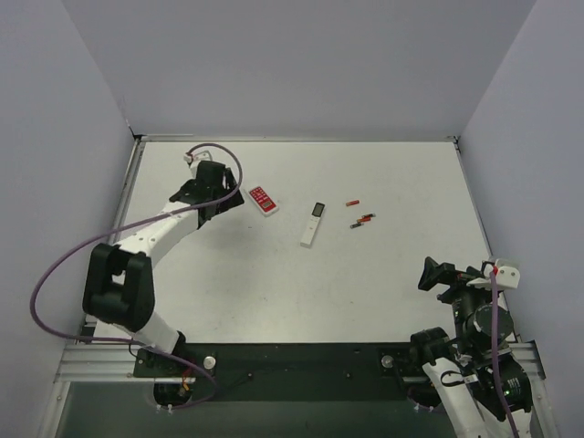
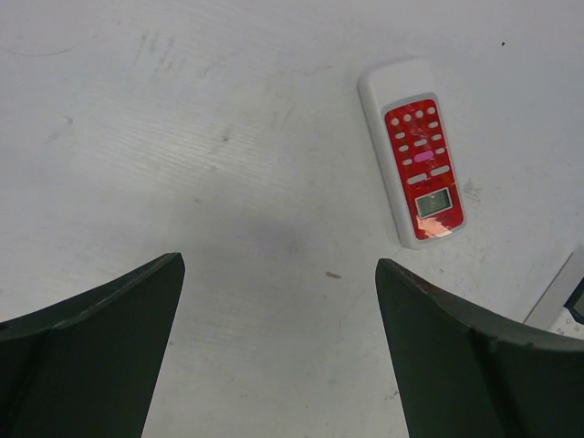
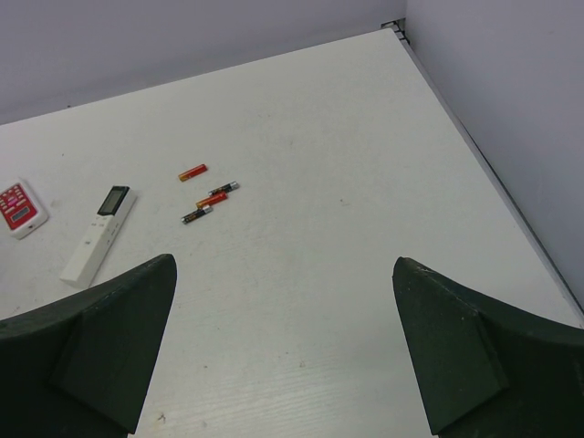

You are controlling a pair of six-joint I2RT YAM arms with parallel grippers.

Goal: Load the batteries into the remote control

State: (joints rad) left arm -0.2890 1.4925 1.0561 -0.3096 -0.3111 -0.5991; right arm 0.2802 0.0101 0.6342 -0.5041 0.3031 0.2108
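Closest to where I stand, the right gripper [image 3: 283, 269] hangs high over the near right corner of the white table [image 1: 274, 301]. Its two dark fingers [image 3: 109, 338] are spread wide with only bare tabletop between them; they hold nothing and touch nothing.

Further in, around the middle of the table, a long slim white remote [image 1: 312, 225] lies flat with its dark screen at the far end. Just to its right, the batteries [image 1: 366, 218] lie loose on the surface. One red cell sits a little further back on its own, and the others form a small tight cluster nearer me. How many are in the cluster is hard to count. All of them lie well apart from both grippers.

Beyond that, toward the far left, the remote control [image 2: 415, 155] lies red face up, buttons and small display showing, near the slim remote but not touching it. The left arm reaches out to this spot. The left gripper [image 2: 278, 269] hovers just to the left of the remote control with its fingers [image 2: 456, 356] wide apart. It grips nothing, and the remote lies outside the gap, clear of both fingers.
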